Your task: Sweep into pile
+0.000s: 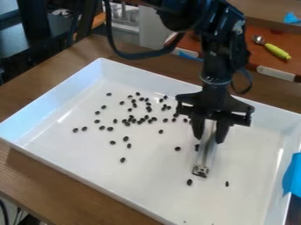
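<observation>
Small, dark, glossy oval beans are lying scattered in the white tray, mostly between its middle and far edge, a few straying towards the near edge. The gripper is clasping a slim upright tool among them. Blue tape is clinging to the tray's right edge; brown wooden boards are supporting it. Behind, a green-handled scoop is resting.

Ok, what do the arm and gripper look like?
The arm is black, with rounded, shiny housings, a small pale marking and a dark cable looping beside it. The gripper is black too, with a wide crosspiece and two tapering fingers.
</observation>
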